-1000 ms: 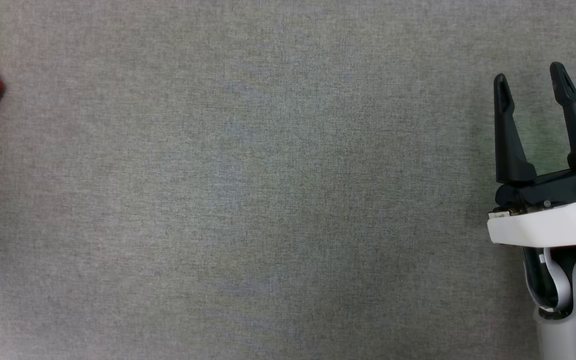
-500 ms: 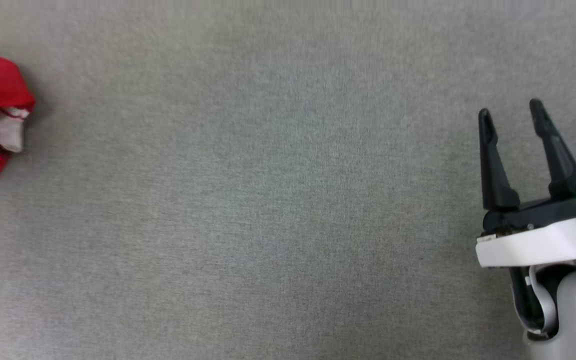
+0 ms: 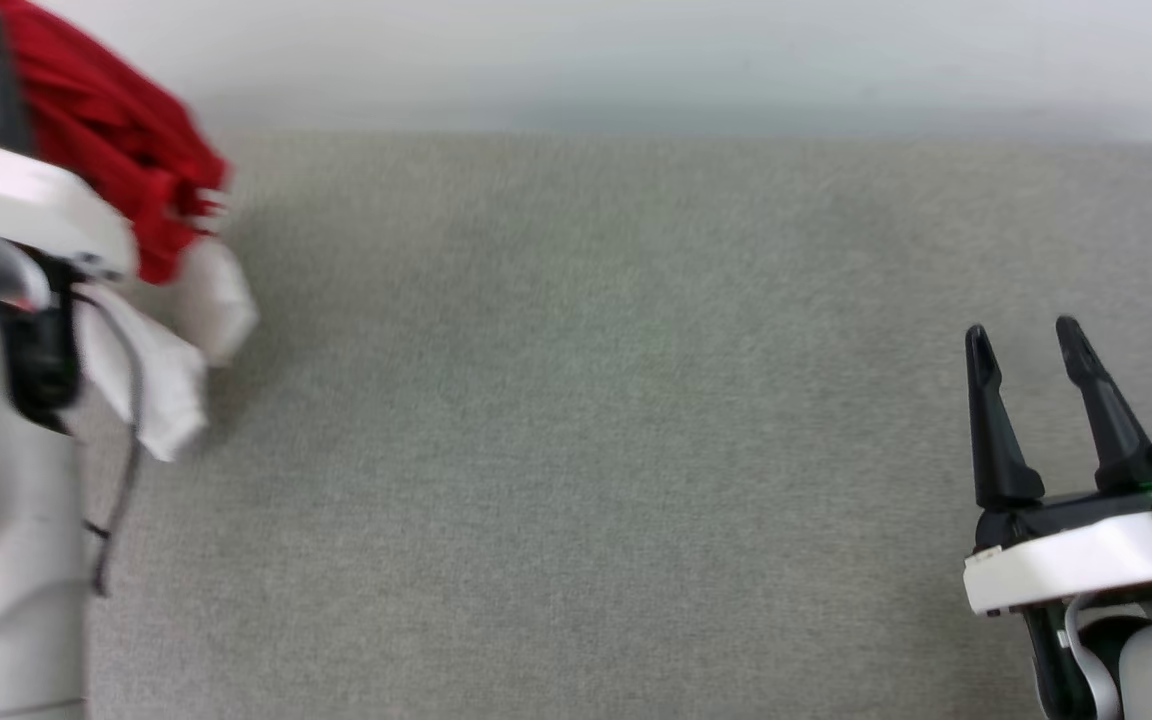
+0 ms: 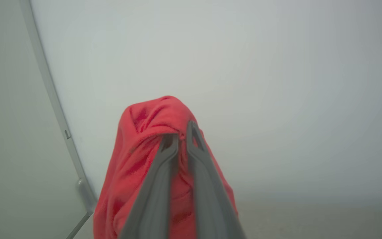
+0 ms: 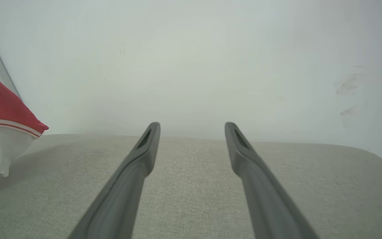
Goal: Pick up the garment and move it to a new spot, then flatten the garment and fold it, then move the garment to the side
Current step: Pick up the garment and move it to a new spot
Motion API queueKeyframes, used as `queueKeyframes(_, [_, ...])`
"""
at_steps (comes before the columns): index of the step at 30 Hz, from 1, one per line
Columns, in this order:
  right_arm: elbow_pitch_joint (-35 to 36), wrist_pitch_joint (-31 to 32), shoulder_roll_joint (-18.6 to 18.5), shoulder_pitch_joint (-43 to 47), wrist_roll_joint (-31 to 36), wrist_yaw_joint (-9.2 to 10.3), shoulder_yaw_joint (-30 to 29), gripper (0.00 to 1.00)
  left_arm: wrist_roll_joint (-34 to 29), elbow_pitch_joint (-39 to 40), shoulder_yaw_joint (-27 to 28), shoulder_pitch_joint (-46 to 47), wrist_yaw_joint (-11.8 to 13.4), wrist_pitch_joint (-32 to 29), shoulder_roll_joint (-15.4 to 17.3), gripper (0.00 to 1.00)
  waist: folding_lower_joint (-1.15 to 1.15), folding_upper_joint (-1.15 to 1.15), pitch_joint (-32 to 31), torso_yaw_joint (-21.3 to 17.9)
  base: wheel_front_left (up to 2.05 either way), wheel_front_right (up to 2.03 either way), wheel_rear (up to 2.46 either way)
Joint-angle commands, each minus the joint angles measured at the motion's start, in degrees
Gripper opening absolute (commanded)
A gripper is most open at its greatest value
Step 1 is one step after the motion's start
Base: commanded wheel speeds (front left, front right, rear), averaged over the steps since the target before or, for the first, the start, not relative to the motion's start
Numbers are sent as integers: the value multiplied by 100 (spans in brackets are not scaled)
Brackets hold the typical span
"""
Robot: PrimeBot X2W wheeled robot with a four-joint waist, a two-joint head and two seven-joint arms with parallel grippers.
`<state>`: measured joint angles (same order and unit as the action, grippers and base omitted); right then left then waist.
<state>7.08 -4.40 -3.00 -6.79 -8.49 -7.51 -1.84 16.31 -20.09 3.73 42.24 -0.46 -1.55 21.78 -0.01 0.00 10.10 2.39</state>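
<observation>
The garment [image 3: 121, 130], bright red with white panels, hangs bunched at the head view's upper left, lifted off the grey surface. My left gripper [image 4: 182, 132] is shut on a fold of the red garment [image 4: 144, 149], which drapes down over its fingers. In the head view the white left wrist sits in front of the cloth, below the black fingers. A red and white striped sleeve of the garment [image 5: 8, 132] dangles at the left edge of the right wrist view. My right gripper [image 3: 1023, 335] stands open at the lower right, far from the cloth, its fingers [image 5: 144, 146] holding nothing.
A grey fabric-covered surface [image 3: 586, 450] spans the head view, ending at a pale wall [image 3: 636, 60] along the back. A thin dark cable [image 3: 121, 480] hangs beside my left forearm. A pale upright strip [image 4: 51, 96] runs along the wall in the left wrist view.
The head camera has tilted up, bringing the back wall into view. My left gripper has shut on the garment and raised it. The right gripper stays open.
</observation>
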Motion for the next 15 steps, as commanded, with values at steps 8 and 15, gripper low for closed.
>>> queueKeyframes(8, [101, 203, 16, 396, -48, 4, -47, 100, 12, 485, -804, -508, -211, 67, -849, 0, 1, 0, -783, -695, 0, 0, 0])
queueKeyframes(15, [244, 327, 16, 514, -85, 4, -110, 100, 103, 880, -1580, -1006, -364, 216, -1556, 0, 1, 0, -739, -1224, 0, 0, 0])
